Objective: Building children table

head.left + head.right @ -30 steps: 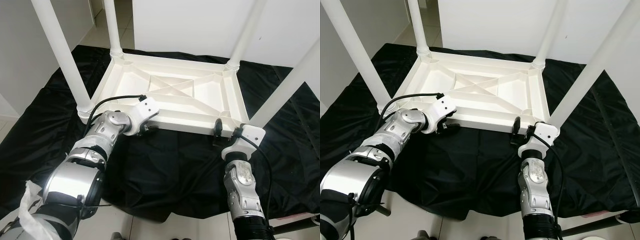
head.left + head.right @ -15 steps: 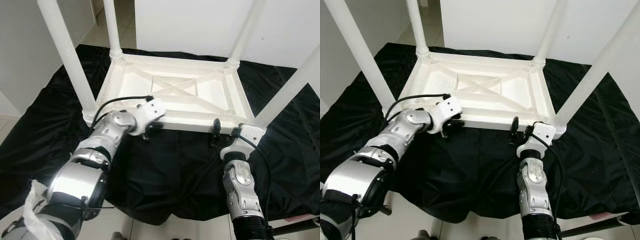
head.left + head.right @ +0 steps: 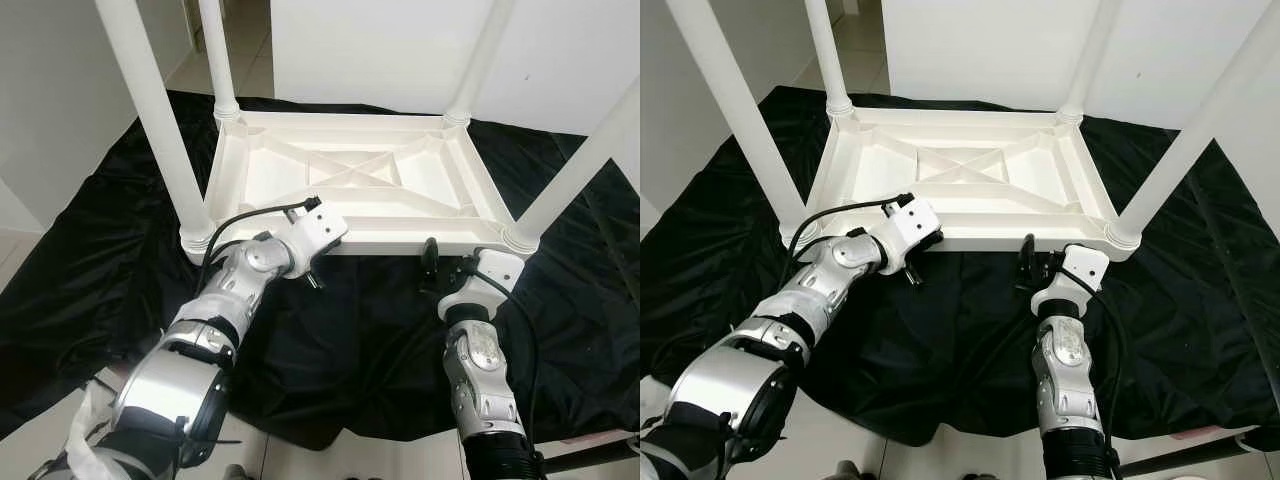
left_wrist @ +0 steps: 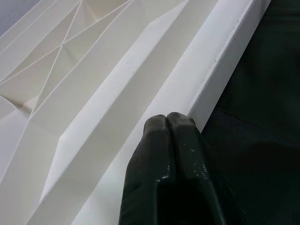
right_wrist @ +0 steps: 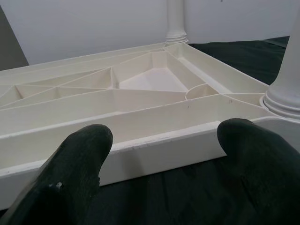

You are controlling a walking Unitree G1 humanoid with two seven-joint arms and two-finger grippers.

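- Children's table [image 3: 360, 190] lies upside down on black cloth [image 3: 90, 250] over a raised work table, all four legs pointing up; near rim faces the robot.
- Near-left leg [image 3: 160, 120]: left arm sits just beside its base. An elbow swing could knock the leg or skew the frame.
- Left pincer [image 3: 312, 275]: fingers [image 4: 168, 159] pressed together, holding nothing, tips against the outer edge of the near rim [image 4: 211, 89]. It is a push contact, not a grip, so the tips could slide off the smooth edge onto the cloth.
- Cloth is loose and wrinkled; a one-sided shove could slide or rotate the table with it.
- Right pincer [image 3: 445, 272]: fingers [image 5: 79, 154] wide apart, just short of the rim near the near-right leg [image 3: 570, 170]. Nothing is clamped; if it closes early it misses the rim.
- If the two sides act unevenly, the table likely yaws.
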